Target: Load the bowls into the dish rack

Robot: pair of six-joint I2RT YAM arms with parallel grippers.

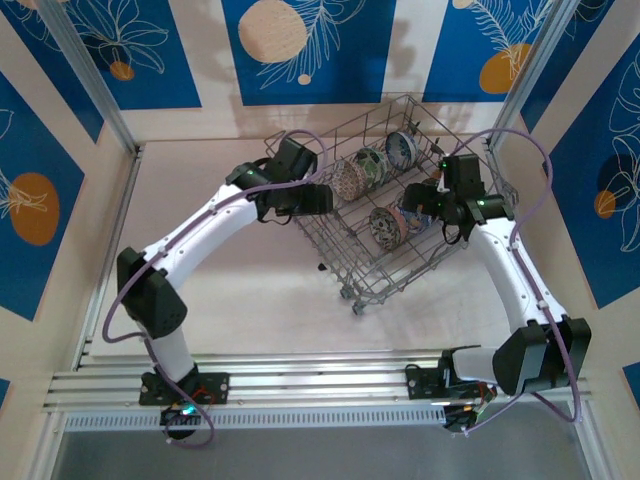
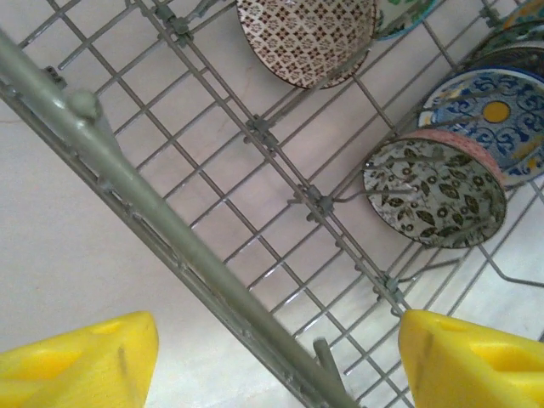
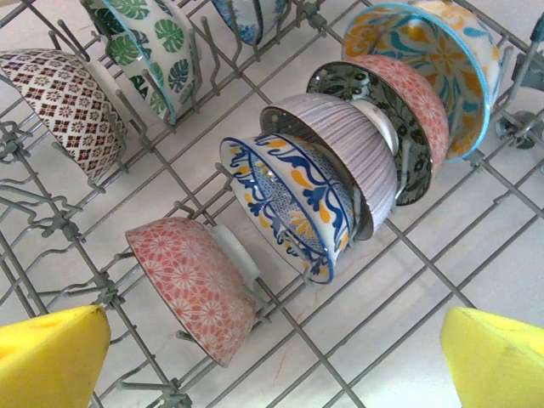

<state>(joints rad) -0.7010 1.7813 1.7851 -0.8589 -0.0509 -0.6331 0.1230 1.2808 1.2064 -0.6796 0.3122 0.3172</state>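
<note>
Left hand (image 1: pixel 326 199) sits at the dish rack (image 1: pixel 385 290) on its left wall, yellow pads apart with nothing between them. In the left wrist view the left hand (image 2: pixel 272 374) has the rack's thick rim bar (image 2: pixel 144 212) running diagonally just ahead of it and down between the pads. Inside the rack beyond that bar are the brown lattice bowl (image 2: pixel 306 38), far ahead, and the leaf-print bowl (image 2: pixel 433 191), ahead and to the right on edge, with a blue-and-yellow bowl (image 2: pixel 497 119) just behind it.

Right hand (image 1: pixel 415 196) reaches in from the rack's right side, over the wire floor. In the right wrist view the right hand (image 3: pixel 272 361) is also spread wide and grips nothing. The pink bowl (image 3: pixel 200 285) lies tilted just ahead of it, nearer its left pad. A row of bowls on edge runs away ahead: blue-and-yellow bowl (image 3: pixel 289 204), striped bowl (image 3: pixel 340 153), dark floral bowl (image 3: pixel 399 110), orange bowl (image 3: pixel 442 59). The brown lattice bowl (image 3: pixel 64 106) and green leaf bowl (image 3: pixel 153 47) are far ahead on the left.

The rack stands on the pale counter (image 1: pixel 200 160), skewed.
</note>
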